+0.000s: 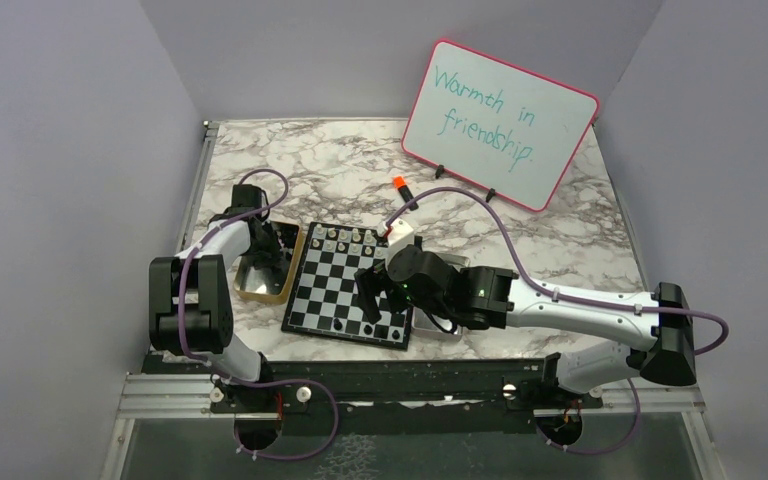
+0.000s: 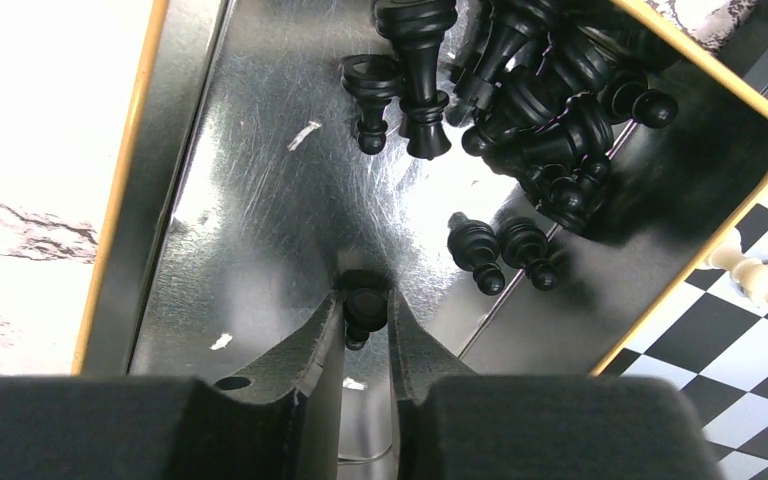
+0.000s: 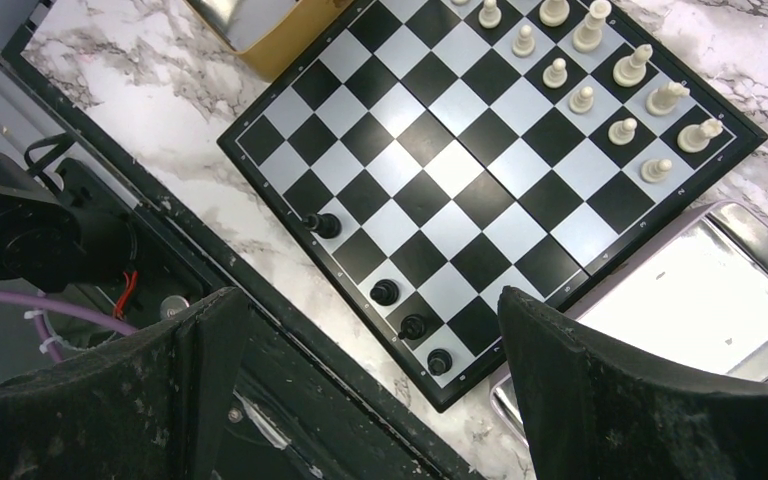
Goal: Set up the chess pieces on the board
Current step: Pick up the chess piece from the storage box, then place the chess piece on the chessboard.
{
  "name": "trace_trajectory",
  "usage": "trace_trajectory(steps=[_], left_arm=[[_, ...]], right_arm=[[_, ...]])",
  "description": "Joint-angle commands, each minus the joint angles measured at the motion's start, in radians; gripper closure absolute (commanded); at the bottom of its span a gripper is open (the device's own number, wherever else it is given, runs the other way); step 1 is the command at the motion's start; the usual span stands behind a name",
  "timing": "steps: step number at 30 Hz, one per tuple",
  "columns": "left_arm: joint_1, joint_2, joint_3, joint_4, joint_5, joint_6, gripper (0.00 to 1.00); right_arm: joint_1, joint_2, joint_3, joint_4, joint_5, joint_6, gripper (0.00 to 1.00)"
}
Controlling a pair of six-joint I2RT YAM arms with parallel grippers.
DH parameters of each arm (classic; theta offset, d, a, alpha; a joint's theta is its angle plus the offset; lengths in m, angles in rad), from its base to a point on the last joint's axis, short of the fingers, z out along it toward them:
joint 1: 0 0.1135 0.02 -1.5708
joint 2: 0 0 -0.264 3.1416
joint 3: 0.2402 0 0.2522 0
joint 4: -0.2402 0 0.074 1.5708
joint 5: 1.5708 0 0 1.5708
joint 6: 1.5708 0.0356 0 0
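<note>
The board (image 1: 345, 283) lies mid-table. Several white pieces (image 3: 620, 100) stand in its far two rows. Several black pieces (image 3: 385, 292) stand along its near edge. My left gripper (image 2: 366, 305) is down in the gold tray (image 2: 120, 200), shut on a black pawn (image 2: 365, 312). A heap of black pieces (image 2: 530, 90) lies at the tray's far end, and two more pawns (image 2: 500, 255) lie beside my fingers. My right gripper (image 3: 367, 300) hangs open and empty above the board's right side. In the top view it (image 1: 370, 300) covers part of that side.
A silver metal tray (image 3: 700, 290) sits right of the board, under my right arm. A whiteboard (image 1: 500, 120) leans at the back right, with an orange-capped marker (image 1: 400, 185) in front of it. The gold tray (image 1: 270, 262) sits close to the board's left side.
</note>
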Motion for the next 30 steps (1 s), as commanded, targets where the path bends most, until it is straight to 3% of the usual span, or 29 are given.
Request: trace_trajectory(steps=[1,15,22,30], left_arm=[[-0.004,0.005,0.01,-0.001,-0.019,0.016,0.85],[-0.004,-0.124,0.104,-0.065,0.041,-0.025,0.9],[-0.004,-0.189,0.21,-0.124,0.149,-0.06,0.9],[-0.004,-0.246,0.208,-0.109,0.473,-0.163,0.9]], right_arm=[[0.007,0.017,0.004,0.023,0.032,-0.006,0.0],[0.007,0.012,-0.002,0.036,0.082,-0.01,0.0],[0.007,-0.009,-0.044,0.17,0.155,-0.217,0.01],[0.007,-0.048,-0.228,0.576,0.066,-0.737,0.12]])
